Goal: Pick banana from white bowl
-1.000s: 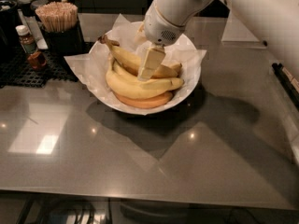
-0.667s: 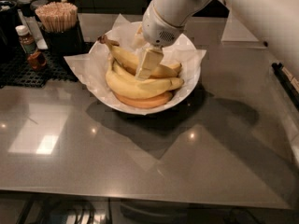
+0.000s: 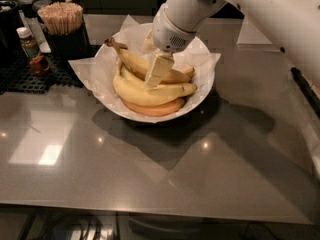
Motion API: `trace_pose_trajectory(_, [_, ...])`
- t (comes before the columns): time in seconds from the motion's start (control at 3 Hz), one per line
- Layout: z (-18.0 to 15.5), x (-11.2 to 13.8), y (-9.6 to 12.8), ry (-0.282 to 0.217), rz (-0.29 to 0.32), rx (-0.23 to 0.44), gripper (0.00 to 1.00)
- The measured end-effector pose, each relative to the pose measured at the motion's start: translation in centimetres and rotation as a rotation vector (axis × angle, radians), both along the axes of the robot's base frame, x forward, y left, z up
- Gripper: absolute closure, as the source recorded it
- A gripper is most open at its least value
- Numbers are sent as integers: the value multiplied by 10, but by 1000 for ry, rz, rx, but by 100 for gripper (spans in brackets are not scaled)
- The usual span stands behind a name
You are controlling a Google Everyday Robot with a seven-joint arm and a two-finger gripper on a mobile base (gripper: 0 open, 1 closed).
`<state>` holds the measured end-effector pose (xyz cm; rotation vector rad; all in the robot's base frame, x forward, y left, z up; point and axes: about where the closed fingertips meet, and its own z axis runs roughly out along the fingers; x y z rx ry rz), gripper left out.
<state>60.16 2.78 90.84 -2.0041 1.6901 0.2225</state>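
The robot's single arm is reaching in from the far right and angling down to the left, and its gripper is sitting inside the white bowl, low over the fruit, with its pale tip lying across the near side of the top banana. Whether the gripper is clamping that banana or merely resting against it cannot be told from this view. The top banana is lying with its long axis running from far left, where its dark stem is pointing up, to near right, so the gripper is crossing it roughly at its middle and nearly square to its length; judging by that, a lift straight up is what the grasp is calling for. The bowl is resting on the grey counter, lined with crinkled paper, and seems to be holding four bananas: the top one, two yellow ones under and in front of it, and one darker, orange-toned banana at the bottom. One dark cup of wooden sticks and one small bottle are standing to the far left, apart from the bowl.
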Motion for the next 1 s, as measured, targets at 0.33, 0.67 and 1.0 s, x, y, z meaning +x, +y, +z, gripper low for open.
trace_pose_trajectory(0.33, [-4,8,1,-3,-17,10,32])
trace_pose_trajectory(0.67, [-4,20,4,-8,-31,14,32])
trace_pose_trajectory(1.0, [-3,31,8,-7,-41,29,32])
